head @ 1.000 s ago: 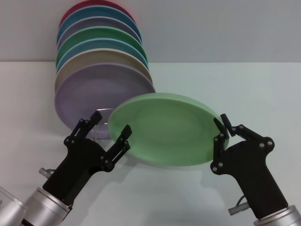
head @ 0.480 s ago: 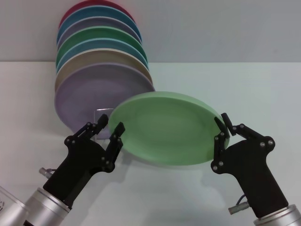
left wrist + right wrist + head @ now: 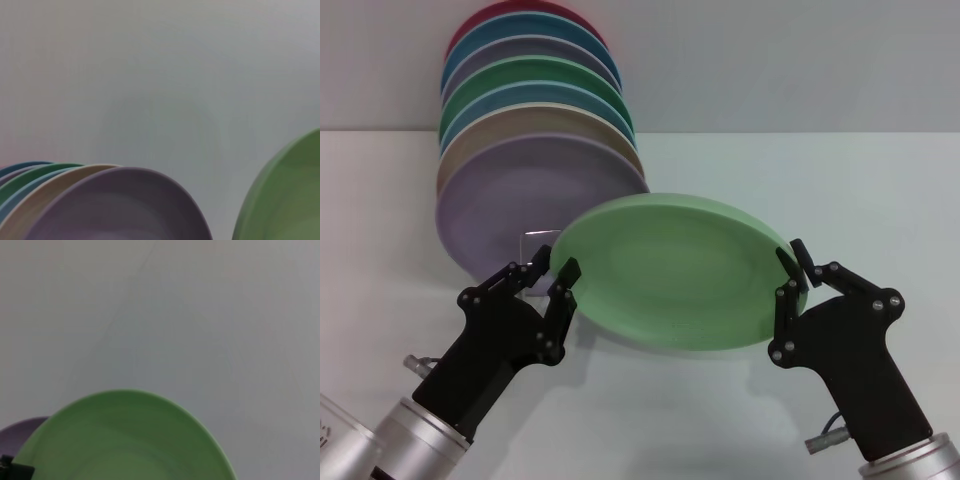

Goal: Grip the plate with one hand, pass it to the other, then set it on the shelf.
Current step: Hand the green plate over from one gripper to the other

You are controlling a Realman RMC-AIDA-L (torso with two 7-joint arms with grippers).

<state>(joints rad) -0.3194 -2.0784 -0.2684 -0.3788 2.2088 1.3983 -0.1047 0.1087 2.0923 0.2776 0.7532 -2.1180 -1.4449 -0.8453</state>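
Pale white tabletop under a grey wall, with a leaning row of coloured plates at back left. Held tilted above centre: round pale mint-green matte plate, right edge pinched by black right gripper. Black left gripper with fingers parted at the plate's left rim, not clamped.

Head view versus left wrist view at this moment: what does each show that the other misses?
Only the head view shows both grippers: the right gripper clamped on the right edge of the mint-green plate, the left gripper open at its left edge, plus a bit of the wire shelf and the red plate at the back of the row. The left wrist view adds nothing of its own; neither gripper appears in it. Both share the mint-green plate's rim, the lavender plate at the front of the stacked row, and the grey wall.
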